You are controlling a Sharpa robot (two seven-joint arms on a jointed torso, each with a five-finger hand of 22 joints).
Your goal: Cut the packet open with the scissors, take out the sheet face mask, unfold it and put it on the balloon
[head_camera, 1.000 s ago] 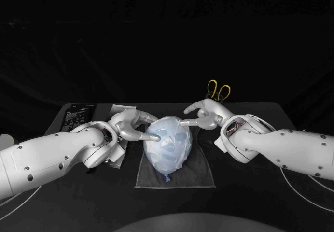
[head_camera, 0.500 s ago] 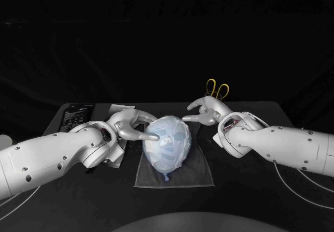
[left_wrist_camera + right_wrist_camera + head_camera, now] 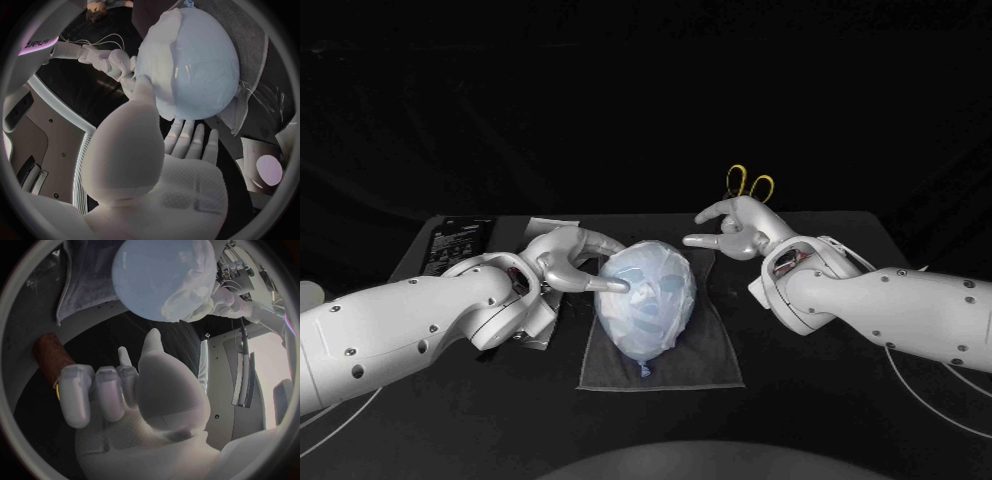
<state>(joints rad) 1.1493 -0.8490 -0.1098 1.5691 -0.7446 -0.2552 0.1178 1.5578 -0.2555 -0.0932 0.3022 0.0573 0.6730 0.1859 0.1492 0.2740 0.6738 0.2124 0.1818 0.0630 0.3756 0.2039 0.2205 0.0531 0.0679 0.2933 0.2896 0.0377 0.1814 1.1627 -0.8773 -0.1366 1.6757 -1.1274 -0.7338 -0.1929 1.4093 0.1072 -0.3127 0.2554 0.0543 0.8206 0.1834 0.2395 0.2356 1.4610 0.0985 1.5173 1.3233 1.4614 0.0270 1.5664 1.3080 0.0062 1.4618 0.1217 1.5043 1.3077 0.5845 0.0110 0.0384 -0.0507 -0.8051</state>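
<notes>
A pale blue balloon (image 3: 648,300) lies on a grey cloth (image 3: 711,360) with the white sheet mask (image 3: 655,290) spread over it. My left hand (image 3: 571,260) is beside the balloon's left flank, one fingertip pressing on the mask (image 3: 156,65); its other fingers support the balloon's far left side. My right hand (image 3: 733,230) hovers off the balloon's far right end, clear of it and holding nothing. In the right wrist view the balloon (image 3: 153,275) lies beyond my right hand (image 3: 125,390), whose thumb and one finger are extended while the others curl.
Yellow-handled scissors (image 3: 751,187) stand at the table's far edge just behind my right hand. A black card (image 3: 460,238) lies at the far left. Pale packet scraps (image 3: 538,330) lie beside my left forearm.
My right hand has lifted off the balloon's far right end and drawn back toward the scissors. The left hand keeps its fingertip on the mask.
</notes>
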